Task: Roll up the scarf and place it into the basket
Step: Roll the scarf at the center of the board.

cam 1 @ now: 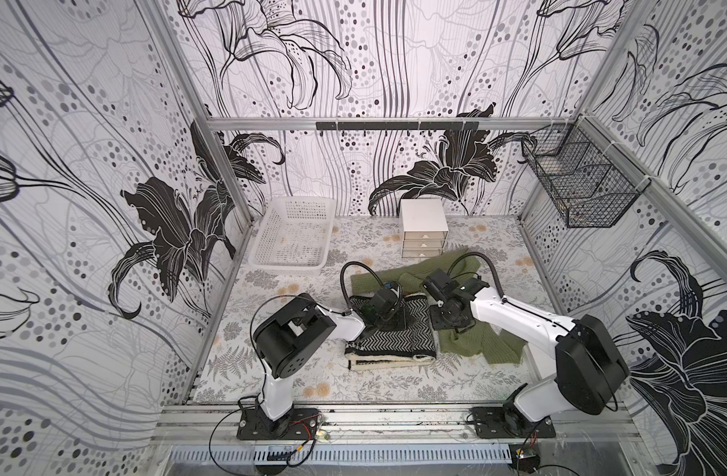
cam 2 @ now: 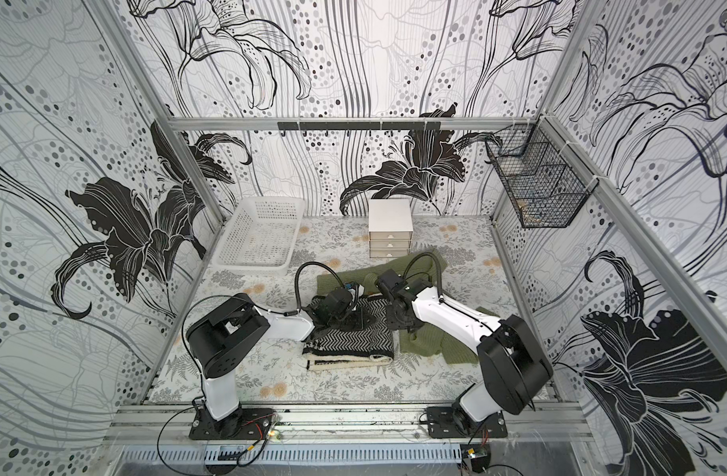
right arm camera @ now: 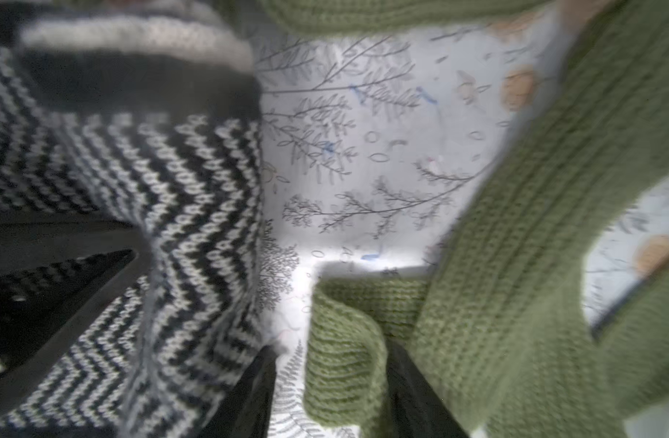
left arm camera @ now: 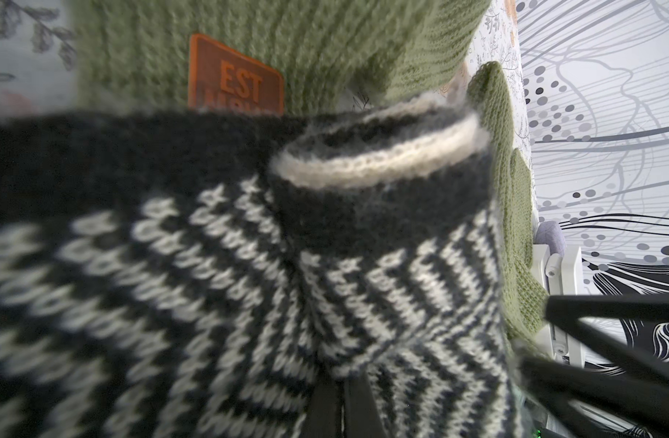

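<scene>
- Floral-print tabletop (cam 1: 312, 379), boxed in by patterned walls.
- On the left gripper (left arm camera: 338, 398), fingers are pressed together, pinching a raised fold of the herringbone scarf (cam 1: 394, 342). The rest of the scarf lies folded flat beneath it.
- Just beside it, the right gripper (right arm camera: 331, 364) has jaws spread, with a fold of green knit (cam 1: 468, 342) standing between them.
- White basket (cam 1: 285, 268) sits well apart from both grippers, beyond the left one, and the scarf lies outside it.

Left fingers (left arm camera: 321, 413) pinched together, right fingers (right arm camera: 253, 390) parted, both pointing downward.
</scene>
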You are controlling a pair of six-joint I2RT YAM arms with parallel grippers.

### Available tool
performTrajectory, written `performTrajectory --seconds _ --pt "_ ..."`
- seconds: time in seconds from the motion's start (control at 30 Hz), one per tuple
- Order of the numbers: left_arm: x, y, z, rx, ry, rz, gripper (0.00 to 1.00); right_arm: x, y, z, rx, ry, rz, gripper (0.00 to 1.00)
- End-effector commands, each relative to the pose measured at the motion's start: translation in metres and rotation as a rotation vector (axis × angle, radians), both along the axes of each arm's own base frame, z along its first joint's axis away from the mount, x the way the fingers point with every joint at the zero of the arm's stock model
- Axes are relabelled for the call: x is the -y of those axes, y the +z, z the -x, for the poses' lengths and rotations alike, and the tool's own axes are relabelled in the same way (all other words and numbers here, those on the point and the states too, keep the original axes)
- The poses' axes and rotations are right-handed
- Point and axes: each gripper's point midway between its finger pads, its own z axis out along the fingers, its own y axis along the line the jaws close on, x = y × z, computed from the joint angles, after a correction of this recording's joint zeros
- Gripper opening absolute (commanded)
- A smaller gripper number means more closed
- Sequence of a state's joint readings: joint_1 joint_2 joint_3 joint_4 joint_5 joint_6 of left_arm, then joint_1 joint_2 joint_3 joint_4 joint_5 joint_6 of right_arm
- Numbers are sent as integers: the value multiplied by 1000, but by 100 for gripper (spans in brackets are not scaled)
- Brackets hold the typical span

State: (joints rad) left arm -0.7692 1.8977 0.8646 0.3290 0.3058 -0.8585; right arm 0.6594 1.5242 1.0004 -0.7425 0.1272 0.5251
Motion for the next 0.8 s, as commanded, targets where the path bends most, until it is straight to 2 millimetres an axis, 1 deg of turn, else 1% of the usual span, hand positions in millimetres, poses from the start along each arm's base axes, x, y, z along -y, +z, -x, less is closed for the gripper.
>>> performTrajectory --seconds 0.0,0.07,0.17,0.3,0.33,0.4,0.5,0.57,0.63,0.7,0.77 --pt "-31 -43 11 -91 50 -124 0 -36 -4 3 -16 69 -192 50" --pt "-33 -44 11 -93 56 -124 0 -54 -5 5 -26 93 -298 51" --pt "-34 -45 10 -95 63 -119 0 -71 -12 2 -16 100 -418 51" --pt "-37 -45 11 -98 69 -121 0 -86 -8 -6 39 79 -530 51" --pt "-39 -45 12 -99 72 -124 0 -87 -9 -7 46 73 -544 51" --pt "-42 -45 12 -98 78 -127 0 -88 -8 -8 58 59 -564 53" --pt "-47 -48 12 -109 92 -126 0 -86 -10 -10 80 12 -590 59" --pt "-48 -48 12 -112 96 -122 0 -81 -12 -11 101 -40 -599 62" --pt "-50 -51 13 -119 99 -121 0 -69 -17 -12 114 -107 -567 63" --pt "-50 -50 12 -119 102 -118 0 -63 -21 -10 121 -156 -574 63" --pt "-51 -52 13 -126 102 -120 0 -61 -20 -10 134 -188 -613 63"
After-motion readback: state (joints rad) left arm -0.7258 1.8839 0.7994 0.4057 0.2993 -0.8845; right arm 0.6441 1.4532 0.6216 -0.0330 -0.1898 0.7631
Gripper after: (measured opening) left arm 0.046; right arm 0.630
